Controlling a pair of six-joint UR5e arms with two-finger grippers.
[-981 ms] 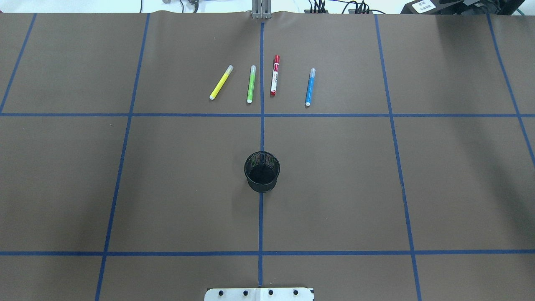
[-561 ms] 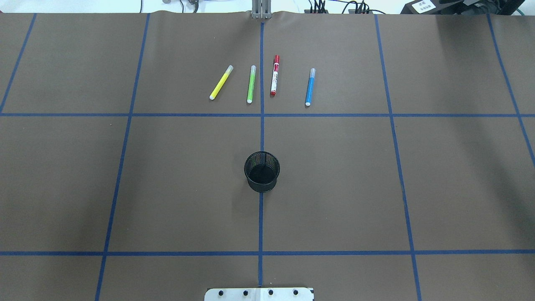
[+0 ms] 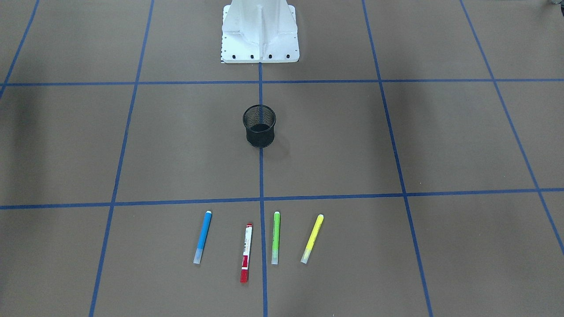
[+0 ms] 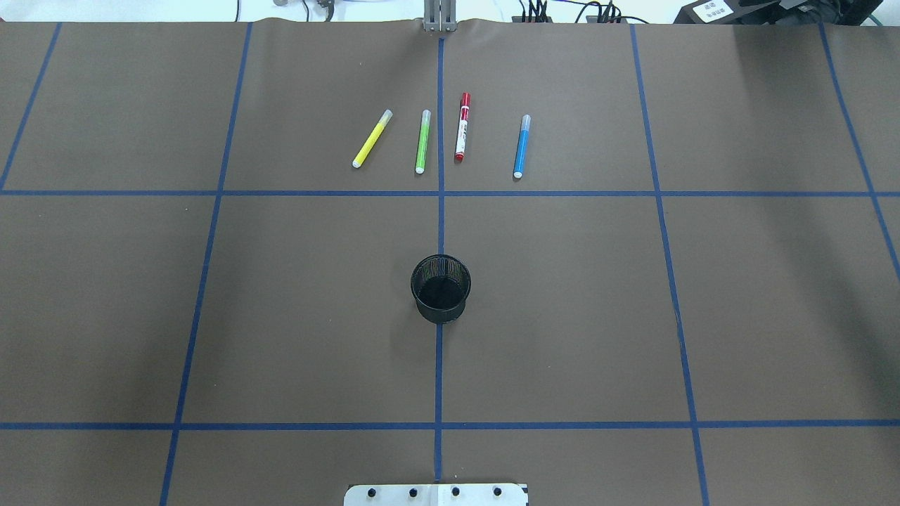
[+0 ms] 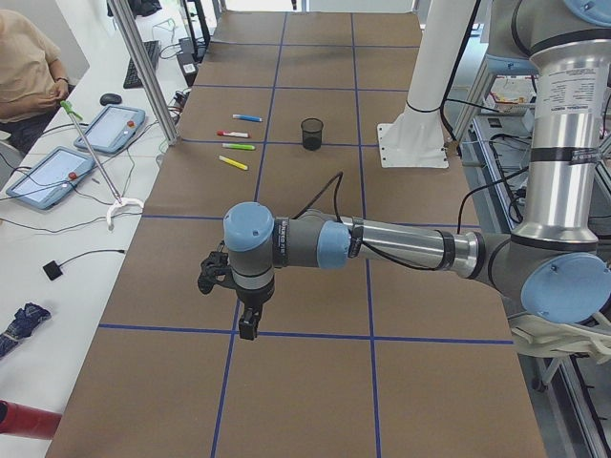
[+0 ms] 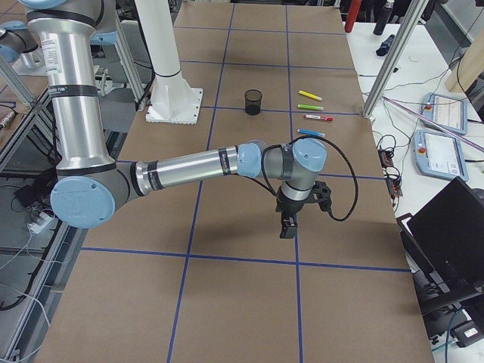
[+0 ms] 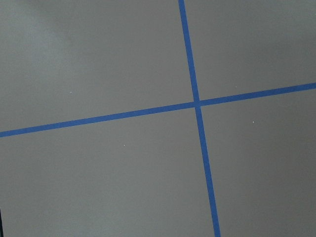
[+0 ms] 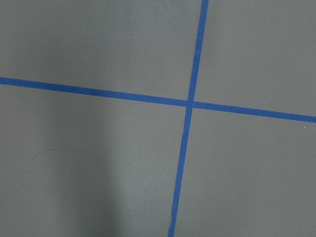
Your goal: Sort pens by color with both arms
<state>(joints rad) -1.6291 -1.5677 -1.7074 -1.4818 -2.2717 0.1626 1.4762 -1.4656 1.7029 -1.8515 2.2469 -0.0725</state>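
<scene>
Diffuse light from above is illuminating the bench (image 4: 281,316) evenly, and its matte brown cover is reading flat. Broad, soft shadows are darkening the cover near the right edge of the overhead view and the left edge of the front-facing view. The cup (image 3: 259,132) is casting a faint, soft-edged shadow. The pens (image 4: 422,140) are rendering sharp and saturated. The white pedestal (image 3: 260,31) is approaching overexposure. Both wrist views are rendering the cover grey, and the right one is showing soft shading at lower left.
</scene>
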